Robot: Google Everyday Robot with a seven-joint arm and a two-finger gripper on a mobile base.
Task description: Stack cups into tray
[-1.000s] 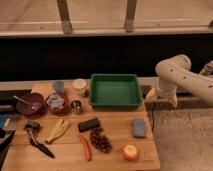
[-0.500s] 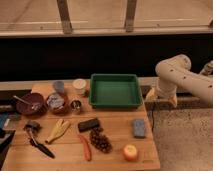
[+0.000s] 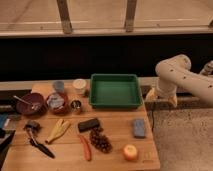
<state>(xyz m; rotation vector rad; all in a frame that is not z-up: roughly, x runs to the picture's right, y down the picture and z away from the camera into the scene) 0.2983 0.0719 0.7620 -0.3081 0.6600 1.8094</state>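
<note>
A wooden table [image 3: 115, 127] fills the lower left of the view. It stands before a low pale ledge and a wide dark band of wall. Above the wall runs a bright window strip crossed by two slanting metal posts [image 3: 64, 16], and speckled grey floor [image 3: 182, 137] shows to the right of the table. The green tray [image 3: 115, 76] sits at the back of the table, right of centre, with nothing in it. All three cups stand outside it, to its left. The cream cup [image 3: 79, 85] is just beside the tray's left wall, the grey-blue cup [image 3: 58, 86] is further left, and the metal cup [image 3: 76, 105] is nearer the front, between them. Two dark-red bowls [image 3: 31, 103] sit by the cups; the left one has a spoon in it and the right one holds something pale. Nearer the front lie a banana [image 3: 59, 129], a black tool [image 3: 38, 143], a dark block [image 3: 88, 124], grapes [image 3: 101, 141], a red-orange stick [image 3: 86, 148], a blue sponge [image 3: 138, 128] and an orange fruit [image 3: 130, 151]. The white arm [image 3: 175, 72] bends in from the right. Its gripper [image 3: 161, 95] hangs well above table height, off the table's back right corner, just beside the tray's right side and touching nothing I can see. It is open.
</note>
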